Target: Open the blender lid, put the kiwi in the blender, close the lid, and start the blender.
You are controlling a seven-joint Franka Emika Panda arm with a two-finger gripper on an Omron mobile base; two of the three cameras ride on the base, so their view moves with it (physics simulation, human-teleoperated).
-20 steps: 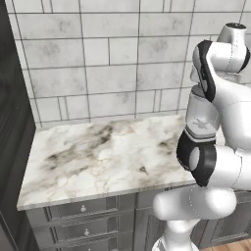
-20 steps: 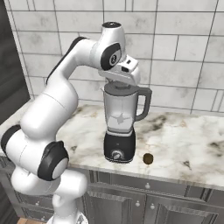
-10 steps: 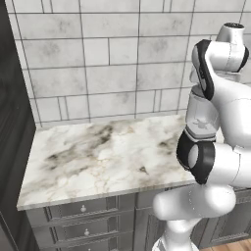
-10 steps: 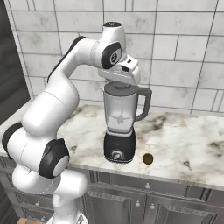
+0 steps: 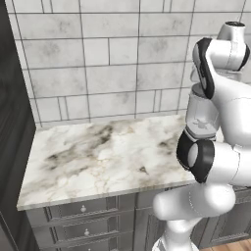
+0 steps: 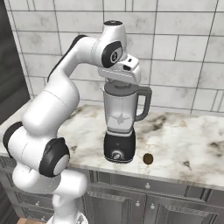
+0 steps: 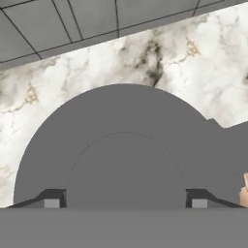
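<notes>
Right base view, left to right: white arm arches up from lower left and bends over the blender (image 6: 120,131); gripper (image 6: 119,82) sits directly on top of the jar, pressed down at the blender lid (image 6: 119,87), which is on the jar. Fingertips hidden behind the hand body here. Jar handle just right of the hand, below it. Kiwi (image 6: 148,159) on the marble counter (image 6: 183,140), well below the fingers and off to their right, just beside the black base, not touching it. Hand view, left to right: left fingertip (image 7: 52,199) at the left flank of the raised centre knob, lid disc (image 7: 121,121) spreading out beyond both tips, right fingertip at the knob's right flank. Fingers set wide, straddling the knob; actual contact with the knob cannot be told. Marble and wall tiles beyond the lid rim.
</notes>
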